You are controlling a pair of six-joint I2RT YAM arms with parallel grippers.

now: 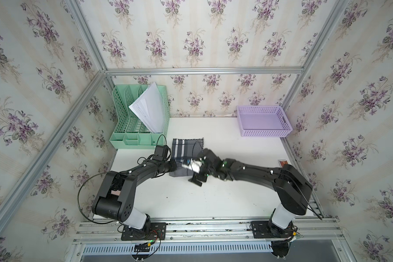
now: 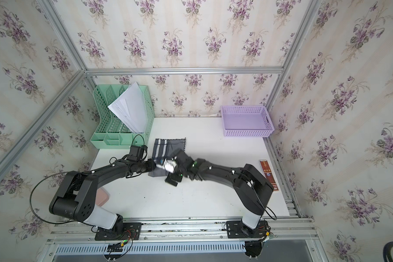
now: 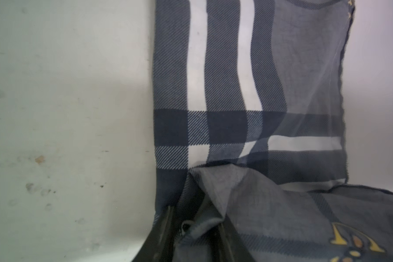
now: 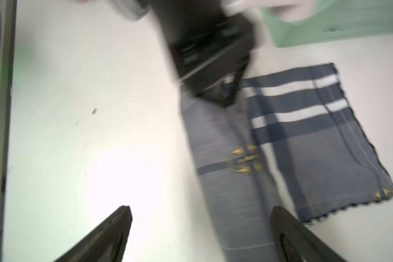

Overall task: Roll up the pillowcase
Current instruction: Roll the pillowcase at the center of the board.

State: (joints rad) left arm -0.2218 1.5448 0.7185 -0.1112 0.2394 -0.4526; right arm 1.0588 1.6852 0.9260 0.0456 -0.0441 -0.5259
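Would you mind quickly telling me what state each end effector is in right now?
Left end effector: closed on a fold of the pillowcase.
Right end effector: open, holding nothing.

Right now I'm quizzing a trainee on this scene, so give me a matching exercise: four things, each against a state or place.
Things:
1 left gripper
2 right gripper
3 rack
4 basket

States or places:
a holds papers
b open
c purple, back right corner
d shut on the pillowcase

Pairs: 1-d, 2-b, 3-a, 4-c.
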